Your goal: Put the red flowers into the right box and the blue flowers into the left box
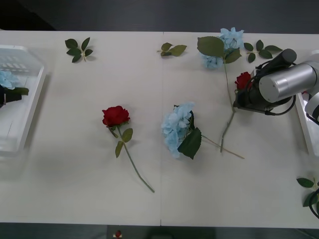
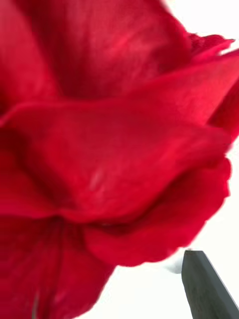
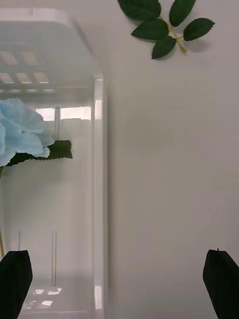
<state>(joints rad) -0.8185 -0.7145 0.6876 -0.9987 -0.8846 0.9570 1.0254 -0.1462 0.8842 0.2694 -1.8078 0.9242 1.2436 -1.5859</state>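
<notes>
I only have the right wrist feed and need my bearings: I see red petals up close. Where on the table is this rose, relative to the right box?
Observer: The right gripper is at a red rose near the table's right side. The right box lies just further right.
Operator: Anything crowding it?
Observer: The far blue hydrangea has its stem running close beside that rose; I cannot tell whether they touch.
Operator: And the left arm?
Observer: The left gripper is open above the rim of the left box, which holds a boxed blue hydrangea.
</notes>
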